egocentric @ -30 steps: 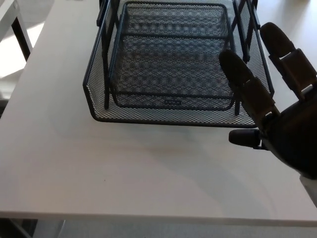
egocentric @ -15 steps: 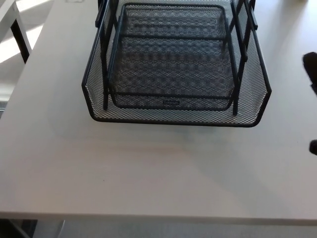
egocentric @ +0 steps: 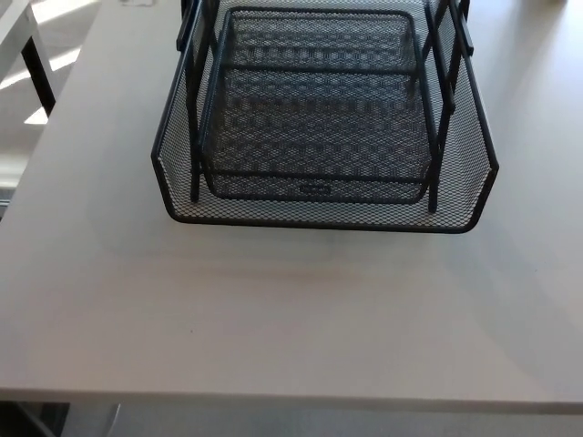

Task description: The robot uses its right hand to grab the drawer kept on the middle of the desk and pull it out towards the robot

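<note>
A black mesh drawer [egocentric: 324, 205] sits at twelve o'clock on the white desk [egocentric: 273, 319], its lower tray drawn out, both tiers holding nothing. Neither robot hand shows, so their state cannot be told.

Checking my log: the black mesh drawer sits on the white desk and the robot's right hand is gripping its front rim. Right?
Not quite. The head view shows the black mesh drawer on the white desk, but no hand is in view; nothing grips the front rim.
</note>
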You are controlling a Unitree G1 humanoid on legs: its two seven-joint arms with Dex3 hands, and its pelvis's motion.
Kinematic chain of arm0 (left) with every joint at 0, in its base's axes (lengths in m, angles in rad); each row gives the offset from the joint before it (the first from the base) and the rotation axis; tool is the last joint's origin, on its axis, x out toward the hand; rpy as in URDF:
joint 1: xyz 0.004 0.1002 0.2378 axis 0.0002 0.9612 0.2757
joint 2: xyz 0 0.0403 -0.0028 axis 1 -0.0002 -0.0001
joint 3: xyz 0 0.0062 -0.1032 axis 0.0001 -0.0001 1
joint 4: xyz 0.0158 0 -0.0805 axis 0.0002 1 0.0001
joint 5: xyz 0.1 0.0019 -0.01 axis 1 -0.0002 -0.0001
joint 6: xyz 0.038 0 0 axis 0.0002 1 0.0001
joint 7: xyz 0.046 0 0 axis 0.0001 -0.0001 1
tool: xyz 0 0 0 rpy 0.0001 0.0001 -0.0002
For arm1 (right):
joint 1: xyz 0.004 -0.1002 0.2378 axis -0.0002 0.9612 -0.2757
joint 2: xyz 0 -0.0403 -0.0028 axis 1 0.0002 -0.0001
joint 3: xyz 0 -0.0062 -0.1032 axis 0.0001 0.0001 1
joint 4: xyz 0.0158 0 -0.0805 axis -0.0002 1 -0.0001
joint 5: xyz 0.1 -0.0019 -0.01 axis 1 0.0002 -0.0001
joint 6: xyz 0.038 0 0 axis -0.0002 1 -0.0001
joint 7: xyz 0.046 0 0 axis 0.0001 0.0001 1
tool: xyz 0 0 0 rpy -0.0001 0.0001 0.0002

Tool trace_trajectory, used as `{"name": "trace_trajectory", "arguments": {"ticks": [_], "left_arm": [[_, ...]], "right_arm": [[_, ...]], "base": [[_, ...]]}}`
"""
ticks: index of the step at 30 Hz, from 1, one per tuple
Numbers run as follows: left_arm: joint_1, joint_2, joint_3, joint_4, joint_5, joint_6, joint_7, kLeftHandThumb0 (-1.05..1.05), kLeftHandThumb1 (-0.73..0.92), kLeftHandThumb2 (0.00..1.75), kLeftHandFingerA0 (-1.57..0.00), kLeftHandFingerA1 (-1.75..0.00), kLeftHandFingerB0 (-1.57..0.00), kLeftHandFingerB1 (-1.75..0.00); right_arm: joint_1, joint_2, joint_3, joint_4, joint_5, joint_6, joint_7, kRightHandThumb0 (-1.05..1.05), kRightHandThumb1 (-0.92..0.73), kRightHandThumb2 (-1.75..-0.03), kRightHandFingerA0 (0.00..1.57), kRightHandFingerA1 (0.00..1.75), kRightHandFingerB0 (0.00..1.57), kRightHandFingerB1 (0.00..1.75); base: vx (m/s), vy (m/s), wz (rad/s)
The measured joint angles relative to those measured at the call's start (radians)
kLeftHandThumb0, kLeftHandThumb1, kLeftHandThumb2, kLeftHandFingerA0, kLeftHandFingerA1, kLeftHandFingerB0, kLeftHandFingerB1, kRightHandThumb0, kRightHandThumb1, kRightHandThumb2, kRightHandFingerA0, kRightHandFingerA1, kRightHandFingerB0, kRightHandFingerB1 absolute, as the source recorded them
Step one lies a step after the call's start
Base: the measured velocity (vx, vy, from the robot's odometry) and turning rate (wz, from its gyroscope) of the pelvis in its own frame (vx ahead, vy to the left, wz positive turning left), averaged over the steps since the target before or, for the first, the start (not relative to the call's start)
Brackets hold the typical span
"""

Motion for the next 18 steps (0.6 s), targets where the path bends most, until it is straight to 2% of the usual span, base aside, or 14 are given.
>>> {"name": "trace_trajectory", "arguments": {"ticks": [2,3,4,6,8,9,10,11,13,14,17,18], "left_arm": [[0.000,0.000,0.000,0.001,0.000,0.000,0.000,-0.33,0.65,0.58,-0.62,-0.90,-0.63,-0.64],[-0.001,0.000,0.000,0.002,0.000,0.000,0.000,-0.33,0.65,0.58,-0.62,-0.88,-0.63,-0.62],[-0.002,0.000,0.000,0.002,0.000,0.000,0.000,-0.33,0.65,0.58,-0.62,-0.88,-0.63,-0.62],[-0.001,0.000,0.000,0.001,-0.001,0.000,0.000,-0.34,0.65,0.59,-0.62,-0.90,-0.64,-0.65],[-0.001,0.000,0.000,0.000,-0.001,0.000,0.000,-0.32,0.66,0.59,-0.62,-0.85,-0.62,-0.61],[-0.001,0.000,0.000,-0.001,-0.001,0.000,0.000,-0.32,0.65,0.59,-0.61,-0.87,-0.63,-0.62],[-0.002,0.000,0.000,-0.001,-0.001,0.000,0.000,-0.31,0.65,0.59,-0.61,-0.88,-0.63,-0.62],[-0.002,0.000,0.000,-0.001,-0.001,0.000,0.000,-0.32,0.66,0.59,-0.61,-0.88,-0.62,-0.63],[-0.003,0.000,0.000,0.000,-0.001,0.000,0.000,-0.32,0.66,0.59,-0.61,-0.88,-0.62,-0.63],[-0.004,0.000,0.000,0.000,-0.001,0.000,0.000,-0.35,0.66,0.58,-0.61,-0.89,-0.62,-0.63],[-0.003,0.000,0.000,-0.002,-0.001,0.000,0.000,-0.32,0.66,0.59,-0.62,-0.89,-0.63,-0.63],[-0.003,0.000,0.001,-0.003,-0.001,0.000,0.000,-0.32,0.65,0.60,-0.62,-0.82,-0.62,-0.60]], "right_arm": [[0.008,0.000,-0.019,0.042,0.002,-0.006,-0.019,-0.90,-0.59,-1.02,0.00,0.12,0.06,0.27],[0.009,-0.002,-0.027,0.083,0.004,-0.010,-0.037,-0.88,-0.58,-0.98,0.04,0.20,0.01,0.29],[0.007,-0.004,-0.028,0.114,0.006,-0.013,-0.049,-0.88,-0.58,-0.98,0.04,0.20,0.01,0.29],[0.004,-0.009,-0.028,0.193,0.008,-0.022,-0.075,-0.91,-0.58,-0.97,0.04,0.44,0.11,0.45],[-0.002,-0.013,-0.026,0.253,0.008,-0.028,-0.095,-0.89,-0.63,-1.01,0.02,0.45,0.06,0.38],[-0.007,-0.016,-0.024,0.294,0.008,-0.031,-0.108,-0.89,-0.64,-1.02,0.03,0.43,0.09,0.39],[-0.012,-0.017,-0.020,0.332,0.009,-0.036,-0.120,-0.95,-0.65,-0.79,0.05,0.50,0.08,0.39],[-0.014,-0.017,-0.018,0.356,0.009,-0.038,-0.128,-0.88,-0.79,-0.64,0.08,0.47,0.11,0.34],[-0.022,-0.017,-0.012,0.432,0.009,-0.047,-0.152,-0.88,-0.79,-0.64,0.08,0.47,0.11,0.34],[-0.027,-0.017,-0.009,0.463,0.010,-0.051,-0.162,-0.41,-0.35,-0.99,0.01,0.53,0.00,0.50],[-0.040,-0.016,0.003,0.564,0.012,-0.064,-0.197,-0.40,-0.35,-0.98,0.00,0.52,0.00,0.50],[-0.044,-0.014,0.009,0.597,0.013,-0.069,-0.208,-0.88,-0.76,-0.64,0.10,0.48,0.15,0.40]], "base": [[0.00,0.000,0.00],[0.00,0.000,0.00],[0.00,0.000,0.00],[0.00,0.000,0.00],[0.00,0.000,0.00],[0.00,0.000,0.00],[0.00,0.000,0.00],[0.00,0.000,0.00],[0.00,0.000,0.00],[0.00,0.000,0.00],[0.00,0.000,0.00],[0.00,0.000,0.00]]}}
